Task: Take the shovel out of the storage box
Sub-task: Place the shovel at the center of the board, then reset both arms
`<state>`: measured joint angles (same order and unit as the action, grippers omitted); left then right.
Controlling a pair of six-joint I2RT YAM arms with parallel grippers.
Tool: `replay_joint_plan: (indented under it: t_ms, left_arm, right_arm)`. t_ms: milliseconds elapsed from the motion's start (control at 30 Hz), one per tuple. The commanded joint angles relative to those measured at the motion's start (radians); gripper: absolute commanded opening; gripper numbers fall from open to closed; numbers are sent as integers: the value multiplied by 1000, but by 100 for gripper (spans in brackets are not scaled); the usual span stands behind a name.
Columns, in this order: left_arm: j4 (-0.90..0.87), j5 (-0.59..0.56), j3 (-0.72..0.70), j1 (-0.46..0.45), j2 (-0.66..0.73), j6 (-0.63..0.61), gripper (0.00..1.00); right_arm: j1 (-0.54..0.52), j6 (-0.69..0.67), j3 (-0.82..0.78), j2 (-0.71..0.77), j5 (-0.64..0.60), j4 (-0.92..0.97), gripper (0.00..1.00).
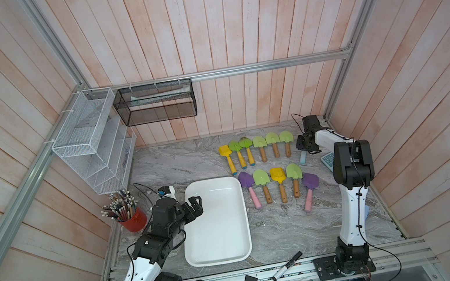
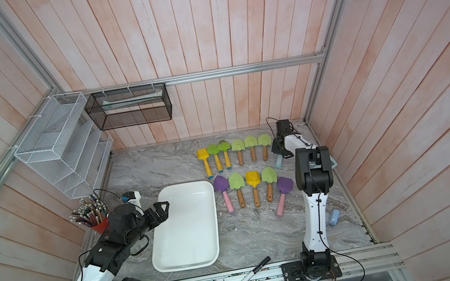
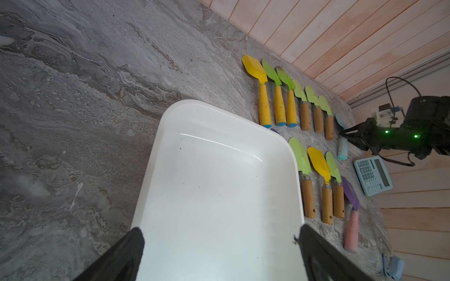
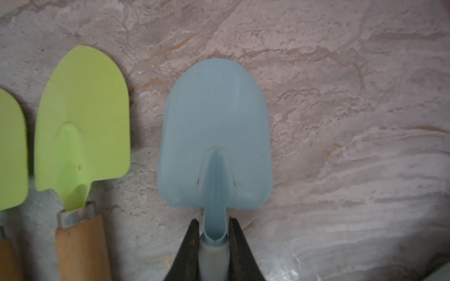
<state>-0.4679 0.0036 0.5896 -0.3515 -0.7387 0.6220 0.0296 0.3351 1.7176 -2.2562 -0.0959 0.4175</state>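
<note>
The white storage box [image 1: 218, 224] [image 2: 189, 229] [image 3: 219, 194] lies at the middle of the marble table with nothing inside it. My left gripper [image 1: 197, 205] [image 2: 164, 210] [image 3: 220, 230] hovers open over the box's left rim, holding nothing. At the back right, my right gripper [image 1: 302, 147] [image 2: 277, 152] [image 4: 213, 220] is shut on the neck of a light blue shovel [image 4: 215, 136] [image 3: 342, 148], outside the box. Its blade points at the back wall beside the last green shovel [image 4: 82, 126]. From above only the blue shovel's pale handle [image 1: 303, 158] shows.
Two rows of yellow, green and purple shovels [image 1: 259, 149] [image 1: 279, 183] lie right of the box. A red pencil cup [image 1: 133, 218] stands at the left and a teal calculator [image 3: 372, 176] at the right. A white wire rack [image 1: 90, 144] and a black mesh basket [image 1: 156, 103] hang behind.
</note>
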Motion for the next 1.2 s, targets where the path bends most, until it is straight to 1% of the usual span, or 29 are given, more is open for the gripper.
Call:
replay_joint_plan:
  t_ms: [0,67,400,533,633,767,867,1000,1100,1167]
  left_arm:
    - [29,-65,-39,8,-4,-12,100]
    - [54,-74,-56,9,-4,-3,100]
    - [119,-89,-37,12,-66,-7,100]
    - [136,-111,-3,18,-123,-14,100]
    - [147,-128,22,35,-177,-18,100]
    - [197,-132,28,95,-215,-4,100]
    - [262,-148,15,166,-230,-25,100]
    - [316,-221,8,263,-263,-96,100]
    - [378,-220,0,321,-295,-159,100]
    - [424,-218,-6,341,-334,-212,100]
  right_arm:
    - [3,-1,-4,-23,-16,29,20]
    - [3,2,-32,-3,-12,10,26]
    - [3,25,-157,140,-1,-62,41]
    - [3,49,-281,279,18,-139,47]
    - [-21,44,-420,420,31,-237,48]
    - [-96,58,-617,593,-13,-355,55]
    - [-155,69,-722,668,-72,-420,61]
    - [-174,68,-782,698,-138,-422,69]
    - [-175,31,-794,692,-225,-419,72]
    - [-176,30,-791,683,-289,-405,73]
